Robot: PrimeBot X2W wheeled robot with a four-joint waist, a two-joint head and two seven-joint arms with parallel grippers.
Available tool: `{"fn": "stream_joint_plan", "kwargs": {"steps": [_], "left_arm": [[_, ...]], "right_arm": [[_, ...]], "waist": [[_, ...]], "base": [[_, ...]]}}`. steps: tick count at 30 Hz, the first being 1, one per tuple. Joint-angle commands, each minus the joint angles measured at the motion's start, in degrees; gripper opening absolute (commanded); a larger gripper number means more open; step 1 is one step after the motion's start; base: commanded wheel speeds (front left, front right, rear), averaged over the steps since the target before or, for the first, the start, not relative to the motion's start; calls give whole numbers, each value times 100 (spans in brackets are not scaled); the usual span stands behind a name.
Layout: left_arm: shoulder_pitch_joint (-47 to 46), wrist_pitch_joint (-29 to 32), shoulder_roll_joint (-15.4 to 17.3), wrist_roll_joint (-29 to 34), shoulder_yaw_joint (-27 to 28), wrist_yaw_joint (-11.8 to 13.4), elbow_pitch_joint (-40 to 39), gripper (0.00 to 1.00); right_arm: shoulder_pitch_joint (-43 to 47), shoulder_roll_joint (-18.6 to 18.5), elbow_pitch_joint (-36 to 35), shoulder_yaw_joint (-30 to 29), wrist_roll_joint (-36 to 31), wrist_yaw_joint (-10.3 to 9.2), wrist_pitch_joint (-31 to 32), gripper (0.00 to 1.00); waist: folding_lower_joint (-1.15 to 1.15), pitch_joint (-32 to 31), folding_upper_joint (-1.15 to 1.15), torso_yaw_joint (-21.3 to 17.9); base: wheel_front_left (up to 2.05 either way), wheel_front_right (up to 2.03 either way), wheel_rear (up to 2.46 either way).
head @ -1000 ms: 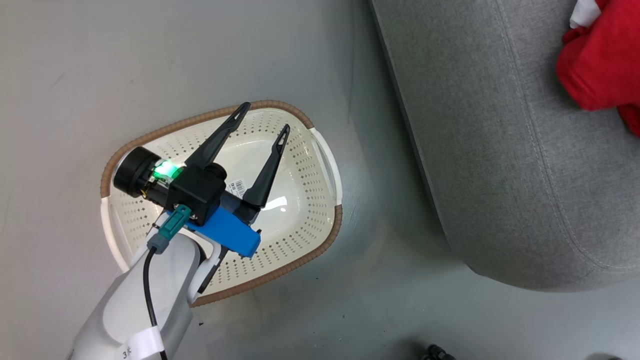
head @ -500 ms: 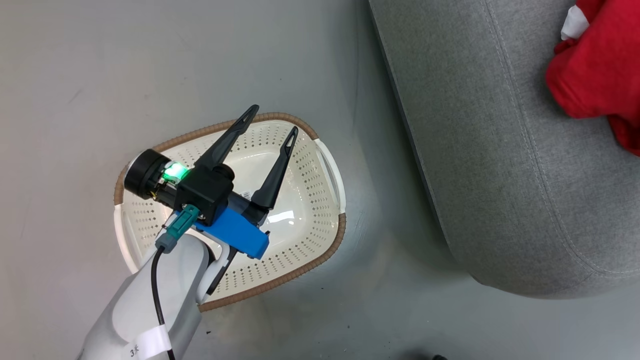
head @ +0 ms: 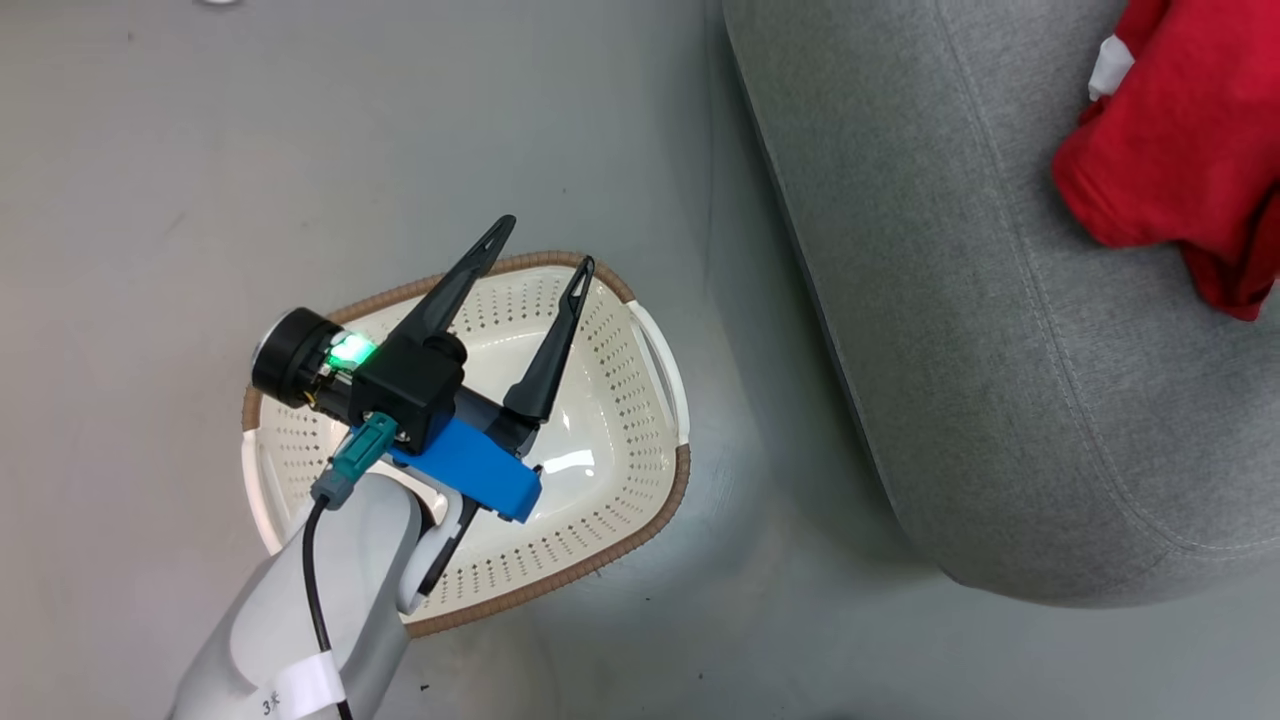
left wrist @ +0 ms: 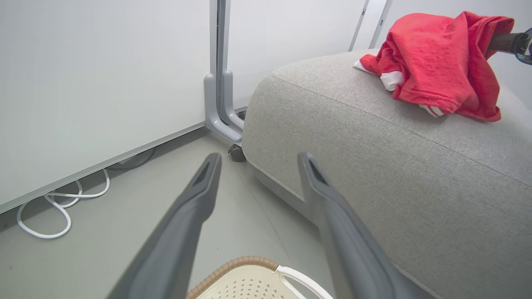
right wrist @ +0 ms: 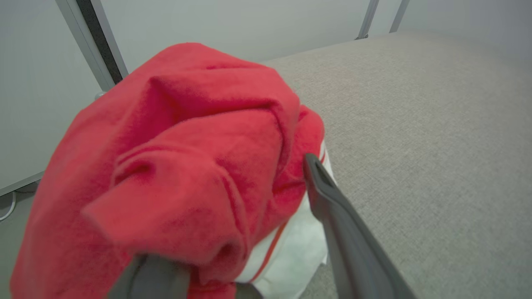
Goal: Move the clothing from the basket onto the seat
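Landmark: seat [head: 1000, 350], grey, seam along its rounded edge.

Clothing [head: 1180, 150]: on top of the seat, well in from its near edge. One bunched red heap, with white trim showing at the side towards the seat's edge. Its underside touches the cushion; its upper fold is hitched up.

Right pincer [right wrist: 262, 166]: over the seat top, in the heap. My fingers stand apart, not clamped. The red cloth drapes over one finger and hides it. The other finger is bare and sits against the white-striped part.

Left pincer [head: 545, 243]: off the seat, out past its near edge, above the floor [head: 300, 150]. Fingers spread wide, nothing between them.

Basket [head: 600, 560]: on the floor just beside the seat's rounded corner, apart from it. My left pincer hangs over it. Its perforated walls and glossy bottom are in plain sight.

White cable [left wrist: 41, 232]: looped on the floor, well away from the seat, along the foot of a pale wall panel.
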Motion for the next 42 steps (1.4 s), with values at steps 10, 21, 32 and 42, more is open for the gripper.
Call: {"fn": "stream_joint_plan", "kwargs": {"steps": [10, 21, 32, 42], "left_arm": [[374, -15, -212, -142, 168, -14, 103, 100], [1244, -15, -627, -298, 521, -14, 240, 100], [2177, -15, -858, -390, 1105, -14, 182, 100], [2575, -15, -935, -352, 1491, -14, 65, 100]], "right_arm": [[593, 220, -244, 414, -214, 1, -104, 100], [1713, 370, -885, 513, -636, 1, -112, 100], [3465, 999, -2578, 387, -918, 1, 105, 100], [4635, 1702, -4261, 244, -1265, 1, 585, 100]], "waist": [[0, -702, 0, -44], [0, -2025, 0, 262], [0, -2981, 0, 770], [0, -3308, 0, 1287]], "base": [[0, 0, 0], [0, 0, 0], [0, 0, 0], [0, 0, 0]]}}
